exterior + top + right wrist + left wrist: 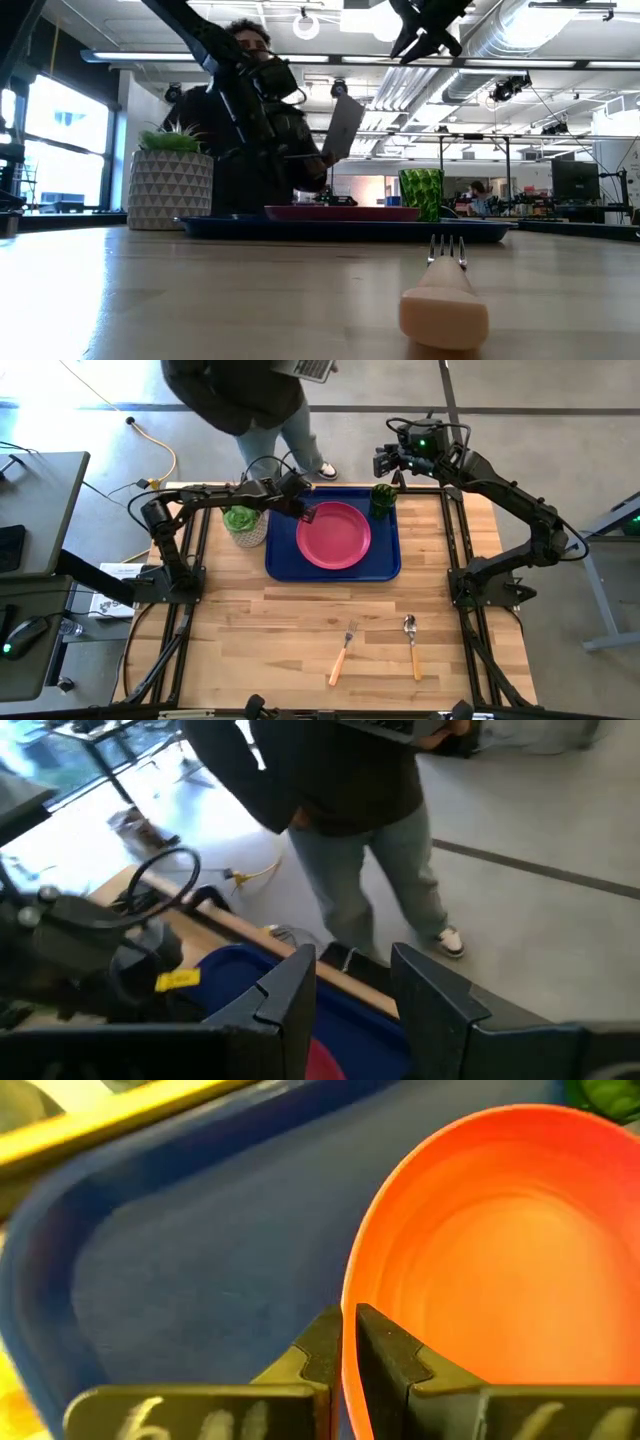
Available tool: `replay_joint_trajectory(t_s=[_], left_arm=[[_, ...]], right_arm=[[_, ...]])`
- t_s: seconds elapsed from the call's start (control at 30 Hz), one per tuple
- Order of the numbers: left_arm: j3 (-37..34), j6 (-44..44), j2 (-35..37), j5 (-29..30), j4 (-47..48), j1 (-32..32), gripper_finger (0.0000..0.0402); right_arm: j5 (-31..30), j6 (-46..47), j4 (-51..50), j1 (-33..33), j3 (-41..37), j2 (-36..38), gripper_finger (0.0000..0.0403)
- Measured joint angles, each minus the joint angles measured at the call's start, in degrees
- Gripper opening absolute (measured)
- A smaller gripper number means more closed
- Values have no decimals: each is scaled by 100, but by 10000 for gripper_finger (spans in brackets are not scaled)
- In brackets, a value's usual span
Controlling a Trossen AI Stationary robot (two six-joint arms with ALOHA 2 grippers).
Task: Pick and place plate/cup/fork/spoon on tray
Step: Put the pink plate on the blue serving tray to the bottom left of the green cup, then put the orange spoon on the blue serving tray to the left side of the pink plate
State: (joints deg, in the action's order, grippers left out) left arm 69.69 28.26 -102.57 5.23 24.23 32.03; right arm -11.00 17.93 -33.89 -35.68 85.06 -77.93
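Observation:
The pink-red plate [334, 536] lies flat on the dark blue tray [282, 565] at the table's far middle. It also shows in the low view [340, 212]. My left gripper [307, 513] is shut on the plate's far-left rim. The green cup [383, 498] stands upright in the tray's far right corner. My right gripper [392, 465] hangs open and empty above the cup; it also shows in the low view [425, 30]. The fork [343, 652] and the spoon [411, 645] lie on the bare table near the front edge. My left gripper pinches the plate's raised rim [347, 1295] between its two fingers, one finger [385, 1350] inside the plate and one outside it. The fingers come from the table's left, slanting down. The plate's bottom rests on the tray.
A white pot with a green plant [246, 525] stands just left of the tray. A person [250, 400] stands beyond the table's far edge. Bare wood lies between the tray and the cutlery.

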Motion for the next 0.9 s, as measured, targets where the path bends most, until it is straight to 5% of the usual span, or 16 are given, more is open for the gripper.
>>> replay_joint_trajectory(t_s=[0.43,0.9], left_arm=[[0,-702,1179,-170,150,-61,23],[3,-1766,2413,-372,231,-296,23]], right_arm=[[1403,1090,-1281,436,0,105,124],[1153,3723,-2914,2296,0,107,124]])
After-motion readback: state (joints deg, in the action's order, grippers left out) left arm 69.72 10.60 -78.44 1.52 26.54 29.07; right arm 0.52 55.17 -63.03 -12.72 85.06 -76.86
